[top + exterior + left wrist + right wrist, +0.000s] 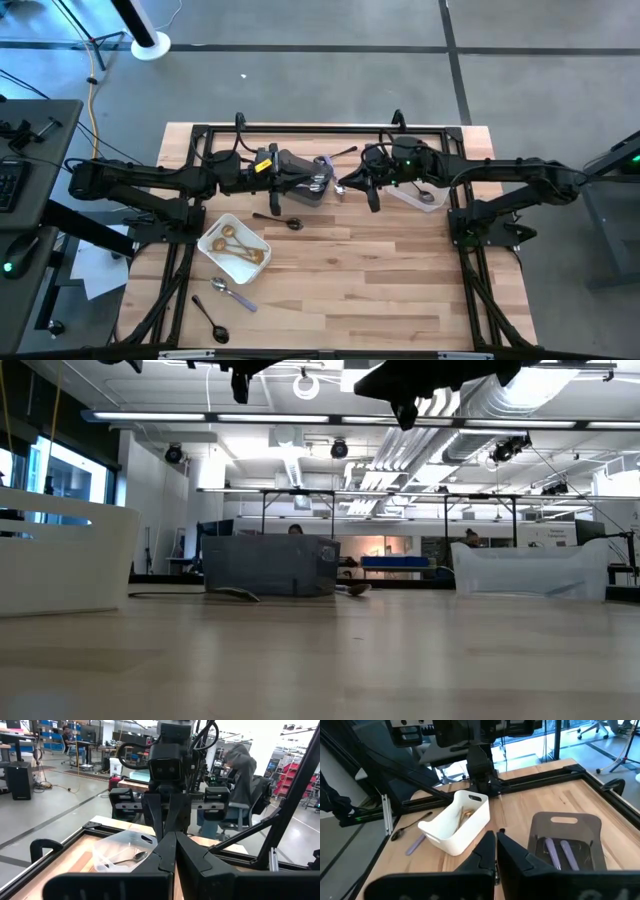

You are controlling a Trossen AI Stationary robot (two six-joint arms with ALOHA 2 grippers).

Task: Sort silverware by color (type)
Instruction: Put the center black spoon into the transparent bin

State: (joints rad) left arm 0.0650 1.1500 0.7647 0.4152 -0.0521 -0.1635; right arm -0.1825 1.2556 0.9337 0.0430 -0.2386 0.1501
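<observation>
left end effector (322,186) closed, empty – over grey bin (300,190) | right end effector (345,187) closed, empty – just right of bin | 3 gold spoons (237,244) in white tray (212,233)

A grey concrete floor (300,80) surrounds the wooden table (350,290). Beyond the far edge, the low view shows an open workshop: white ceiling ducts (450,405), strip lights (200,417), tall windows (60,475), and distant workbenches (400,565).
</observation>
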